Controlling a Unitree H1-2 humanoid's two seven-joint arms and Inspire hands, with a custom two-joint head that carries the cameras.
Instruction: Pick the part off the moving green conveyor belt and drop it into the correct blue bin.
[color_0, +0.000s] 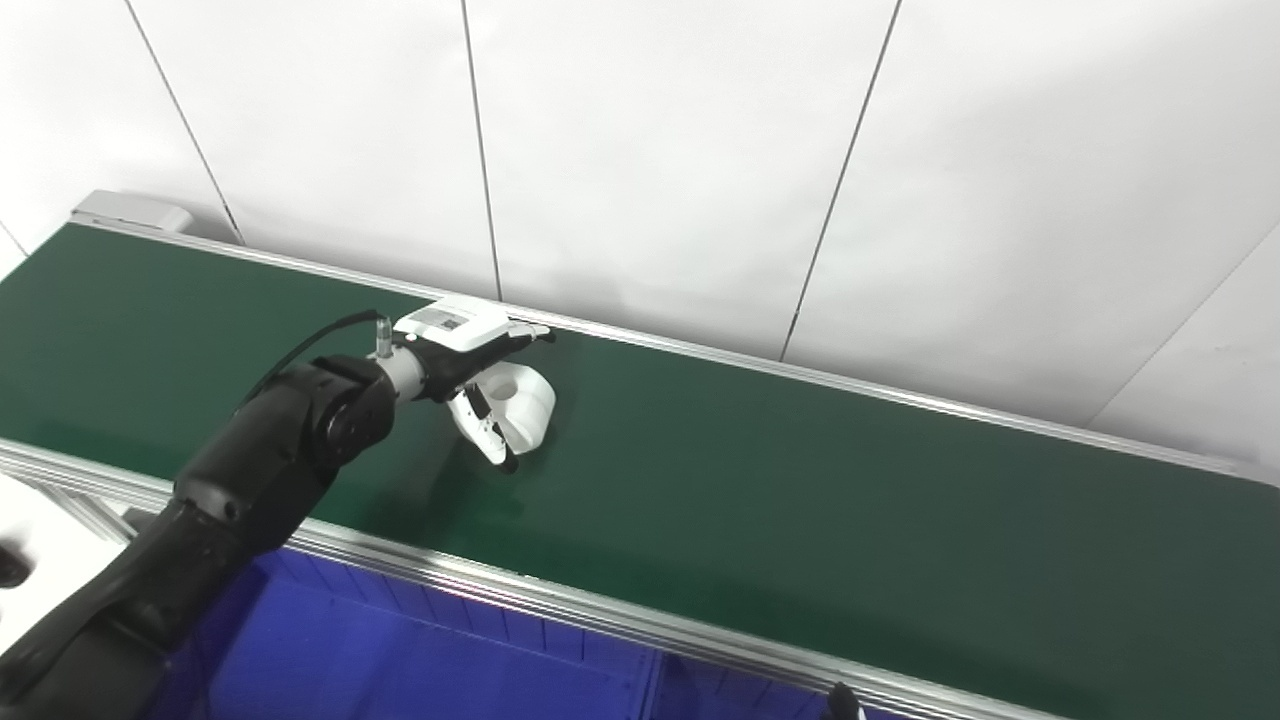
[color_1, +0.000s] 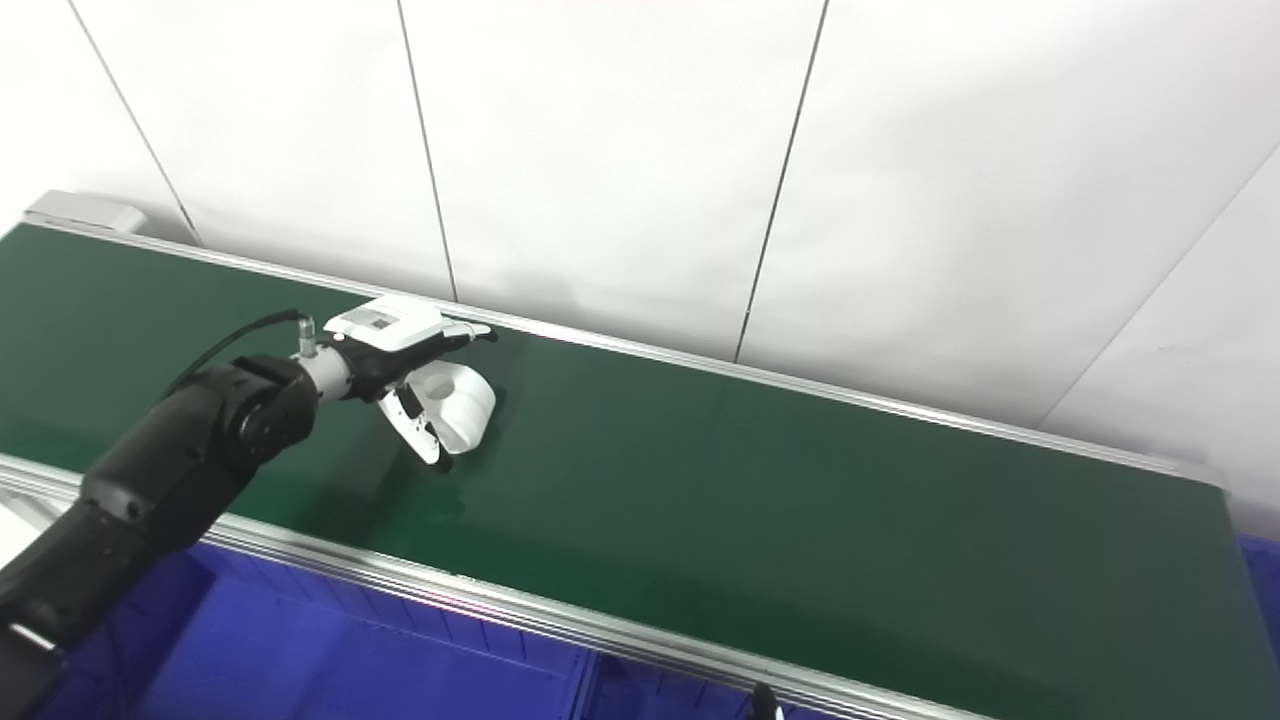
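A white rounded part with a hole in its top lies on the green conveyor belt, left of the middle. My left hand reaches over the belt from the lower left. Its fingers lie over the top of the part and its thumb presses the near side, so the hand is closed around the part. The part also shows in the right eye view, with the left hand on it. I cannot tell whether the part is lifted off the belt. My right hand is out of view.
Blue bins sit below the belt's near metal rail, with a divider between two of them. A small dark tip pokes up at the bottom edge. A white panelled wall stands behind the belt.
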